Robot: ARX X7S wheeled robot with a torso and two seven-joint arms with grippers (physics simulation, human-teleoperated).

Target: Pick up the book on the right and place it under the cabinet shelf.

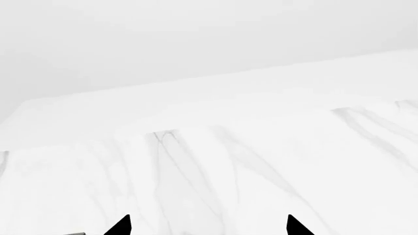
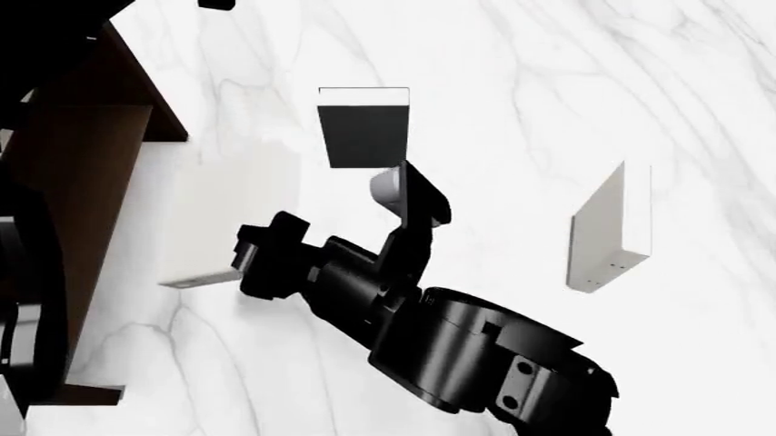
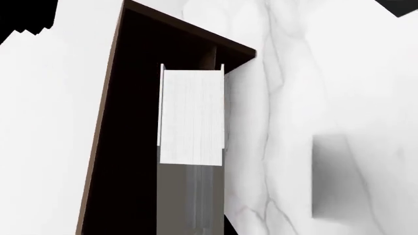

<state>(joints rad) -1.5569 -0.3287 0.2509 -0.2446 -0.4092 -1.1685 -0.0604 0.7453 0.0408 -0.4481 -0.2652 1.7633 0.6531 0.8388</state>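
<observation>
Light-grey book [image 2: 231, 213] held up just beside the open front of the cabinet [image 2: 85, 182], clamped at one short end by the right gripper [image 2: 246, 257], jaws closed on it. Looks tilted, the far end higher, casting a pale shadow on the marble table [image 2: 546, 91]. In the right wrist view, page edge facing the camera and framed by the dark cabinet opening, with dark room only to the left of the book and the brown side wall close by. Cannot tell whether the book touches the cabinet edge.

Outward from the cabinet: black book [image 2: 363, 136] with a white edge standing upright on the table beyond the held book, near but apart from it. Right arm [image 2: 461, 345] stretched across the table toward the cabinet, its upper link rising just beside the black book. White upright slab [image 2: 606, 232] standing well apart from the cabinet, on the far side of the arm, with bare marble around it.

Left gripper [image 1: 209, 227] seen only as two black fingertips spread apart, nothing between them, over veined marble near the table edge.
</observation>
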